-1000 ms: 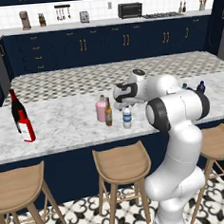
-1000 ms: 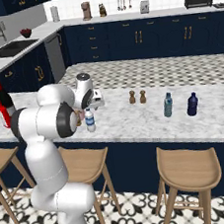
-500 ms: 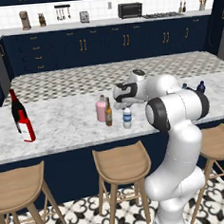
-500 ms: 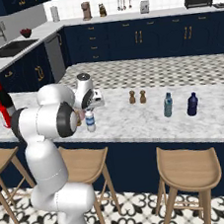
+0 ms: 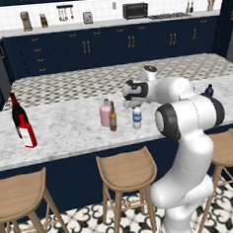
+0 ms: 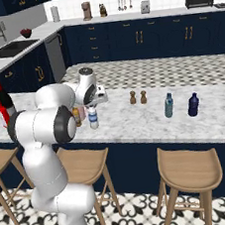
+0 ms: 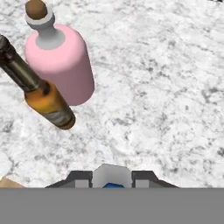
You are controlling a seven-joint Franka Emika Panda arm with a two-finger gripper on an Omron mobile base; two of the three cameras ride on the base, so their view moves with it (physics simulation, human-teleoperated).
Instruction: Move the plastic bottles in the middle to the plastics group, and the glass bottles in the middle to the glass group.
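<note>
Marble island counter (image 5: 65, 127), gripper (image 7: 112, 181) (jaws closed) clamped around water bottle (image 5: 137, 118).

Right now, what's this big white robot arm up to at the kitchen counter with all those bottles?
It is sorting bottles on the marble counter. Its tool is shut on the small clear water bottle from above, with the bottle lifted just off the counter. Beside it stand the brown beer bottle and the pink bottle, not yet moved. The teal bottle and the navy bottle wait further along the counter; at the other end are the dark wine bottle and the red bottle.
</note>
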